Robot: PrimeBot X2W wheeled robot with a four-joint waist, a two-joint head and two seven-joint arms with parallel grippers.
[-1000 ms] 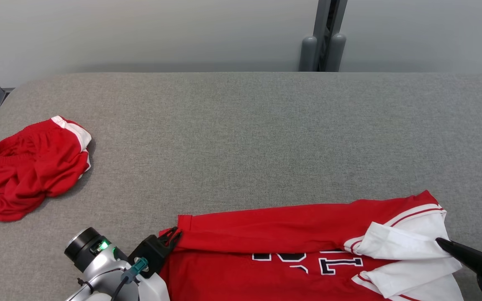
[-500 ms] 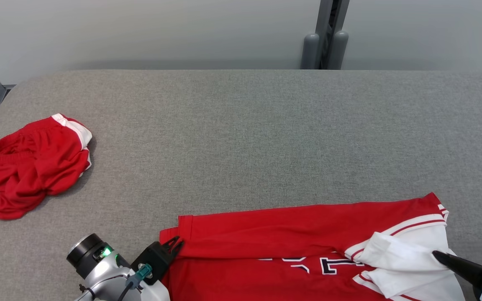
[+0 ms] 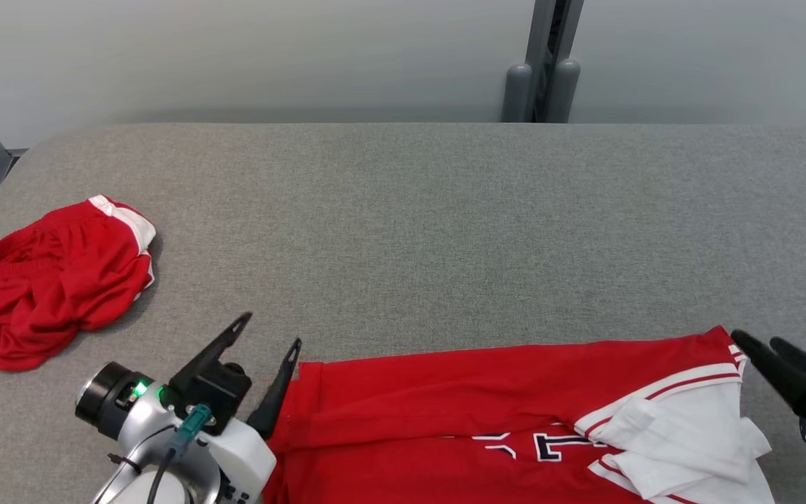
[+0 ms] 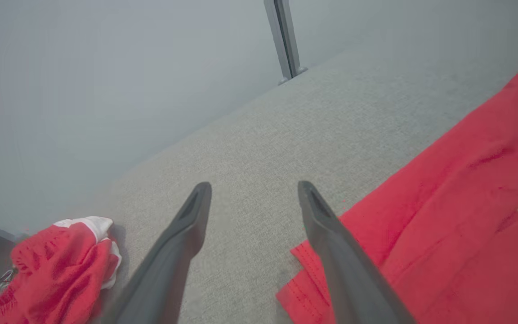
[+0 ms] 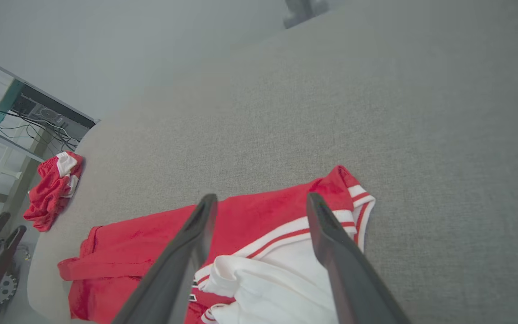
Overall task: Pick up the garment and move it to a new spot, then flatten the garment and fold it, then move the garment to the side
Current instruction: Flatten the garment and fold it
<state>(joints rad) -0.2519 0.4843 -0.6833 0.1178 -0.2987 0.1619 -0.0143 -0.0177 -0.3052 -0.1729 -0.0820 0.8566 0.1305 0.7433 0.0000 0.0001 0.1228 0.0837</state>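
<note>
The garment [image 3: 459,399] is a red jersey with white sleeves and dark lettering, lying folded along the table's near edge. My left gripper [image 3: 271,330] stands open just left of the garment's left corner, nothing between its fingers. In the left wrist view the left gripper [image 4: 254,185] hovers over bare table, the garment's [image 4: 443,216] red corner under its right finger. My right gripper [image 3: 758,339] is open beside the garment's right end, apart from the cloth. In the right wrist view the right gripper [image 5: 261,197] looks down over the garment's [image 5: 151,238] white sleeve.
The grey padded table [image 3: 445,224] stretches bare behind the jersey. A crumpled pair of red shorts [image 3: 53,280] with white trim lies at its left edge. A grey post [image 3: 543,70] stands behind the table. Shelving and cables [image 5: 29,121] sit beyond the left end.
Both grippers have opened and let go of the jersey. The left one has lifted off the left corner; the right one has drawn back off the white sleeve.
</note>
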